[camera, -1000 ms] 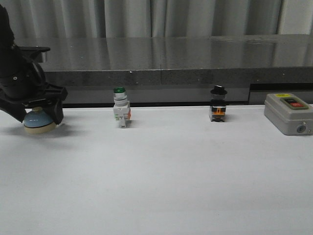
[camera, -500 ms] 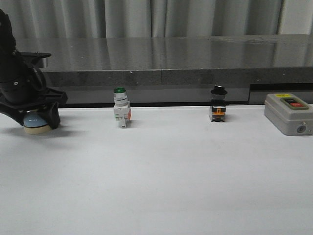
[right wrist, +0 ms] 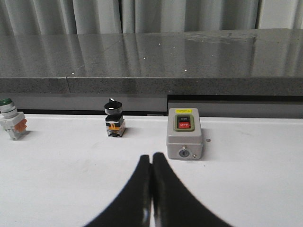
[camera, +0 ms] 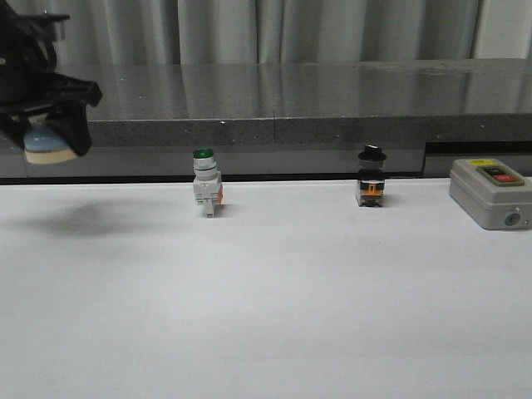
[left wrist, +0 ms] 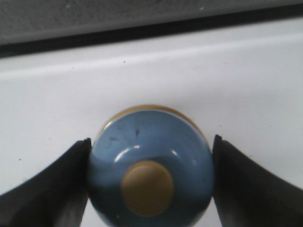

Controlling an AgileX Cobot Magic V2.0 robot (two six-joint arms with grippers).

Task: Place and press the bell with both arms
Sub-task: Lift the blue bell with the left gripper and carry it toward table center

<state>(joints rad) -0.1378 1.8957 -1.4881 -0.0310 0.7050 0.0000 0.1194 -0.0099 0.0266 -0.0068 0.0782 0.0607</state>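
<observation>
My left gripper [camera: 46, 137] is shut on the light-blue bell [camera: 41, 146] and holds it in the air at the far left, well above the white table [camera: 274, 291]. In the left wrist view the bell [left wrist: 142, 142] fills the space between my two black fingers [left wrist: 61, 184], cream knob up, with the table below. My right gripper [right wrist: 151, 158] is shut and empty, fingertips together, high over the table in front of the grey box; it is out of the front view.
A green-capped white push-button switch [camera: 206, 189] stands at the back left of centre. A black-knob selector switch [camera: 371, 179] stands at the back right of centre. A grey box with a red button [camera: 489, 193] sits at the far right. A dark ledge [camera: 274, 125] runs behind.
My left gripper has lifted the bell off the table, from resting on the surface to well above it. The other objects have not moved.
</observation>
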